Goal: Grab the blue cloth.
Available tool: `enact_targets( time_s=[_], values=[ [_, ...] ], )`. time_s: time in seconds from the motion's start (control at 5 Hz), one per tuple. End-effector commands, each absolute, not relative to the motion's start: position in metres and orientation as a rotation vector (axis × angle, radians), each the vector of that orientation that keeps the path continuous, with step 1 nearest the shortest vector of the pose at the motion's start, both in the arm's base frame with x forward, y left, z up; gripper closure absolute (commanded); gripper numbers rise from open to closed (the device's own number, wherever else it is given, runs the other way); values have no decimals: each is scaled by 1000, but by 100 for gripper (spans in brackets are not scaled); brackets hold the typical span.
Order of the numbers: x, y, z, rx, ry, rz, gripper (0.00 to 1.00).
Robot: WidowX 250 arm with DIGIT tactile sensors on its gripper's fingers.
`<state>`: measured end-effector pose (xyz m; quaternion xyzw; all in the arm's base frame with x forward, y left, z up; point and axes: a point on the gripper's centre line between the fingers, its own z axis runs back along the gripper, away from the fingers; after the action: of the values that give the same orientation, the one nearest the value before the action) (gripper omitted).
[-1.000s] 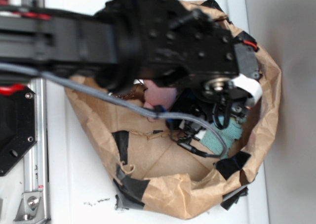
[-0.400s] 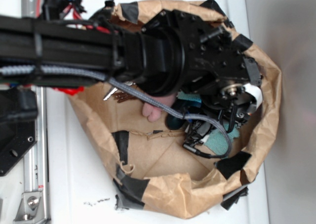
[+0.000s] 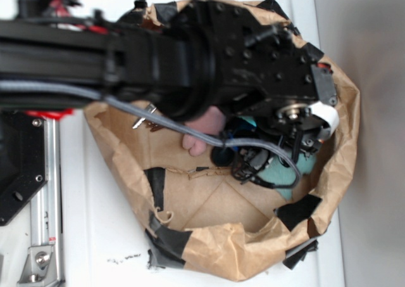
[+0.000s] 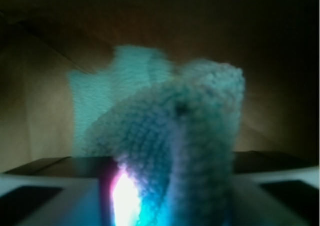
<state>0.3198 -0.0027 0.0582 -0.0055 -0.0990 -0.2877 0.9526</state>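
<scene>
pincer: down inside the bag, right of centre in the exterior view; fingertips hidden by the wrist housing and cables, so opening can't be read there
grip: wrist view shows the blue cloth bunched up right against the camera, rising from the bottom edge between the pale finger parts at lower left and lower right; looks pinched, but contact is blurred, so can't tell for certain
blue cloth: in the bag's right part; in the exterior view only teal bits show under the wrist, near the bag's right wall
paper bag: brown, rim rolled open, black tape patches, lying on the white worktop
pink plush: inside the bag, centre of frame, mostly under the arm
arm: black, spans from the left edge across the upper frame
grey cable: runs from the arm down to the wrist
</scene>
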Motion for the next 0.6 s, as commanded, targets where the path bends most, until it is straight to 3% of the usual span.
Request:
enact_targets(
  time_s=[0.0,0.2,0.4],
  values=[
    [314,0,127,86,-254,-488,100],
    [285,-13,173,72,-116,-287,100],
    [253,-13,206,6,-51,-110,100]
  ],
)
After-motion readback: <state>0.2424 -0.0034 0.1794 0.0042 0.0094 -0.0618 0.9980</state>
